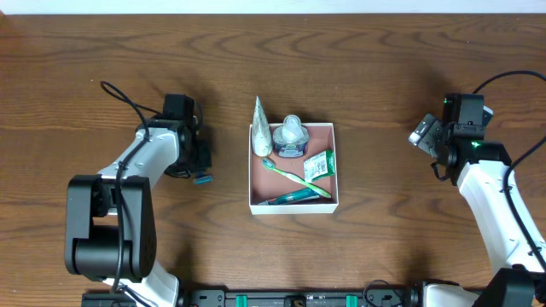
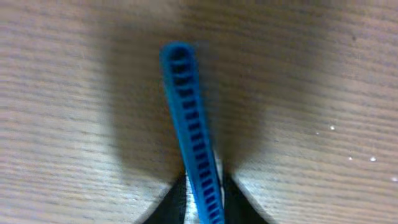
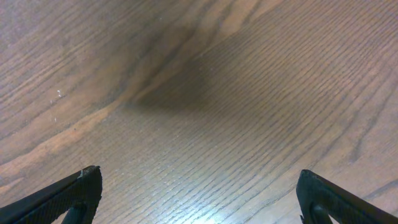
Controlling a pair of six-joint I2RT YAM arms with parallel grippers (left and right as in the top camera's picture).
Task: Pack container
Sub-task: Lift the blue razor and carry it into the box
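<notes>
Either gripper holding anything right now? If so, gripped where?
Left gripper is shut on a blue ribbed stick, pinched at its near end; the far end sticks out free. Right gripper is open and empty.

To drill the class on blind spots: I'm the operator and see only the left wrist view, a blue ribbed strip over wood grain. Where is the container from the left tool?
Observer: Overhead, the container sits between the arms, to the right of the left tool gripping your blue strip, and apart from it.
Operator: Anything in it?
Observer: Yes: a green toothbrush, a green packet and a white tube poking past the rim.
Operator: And the right tool?
Observer: The right tool is open above the table, holding nothing.
</notes>
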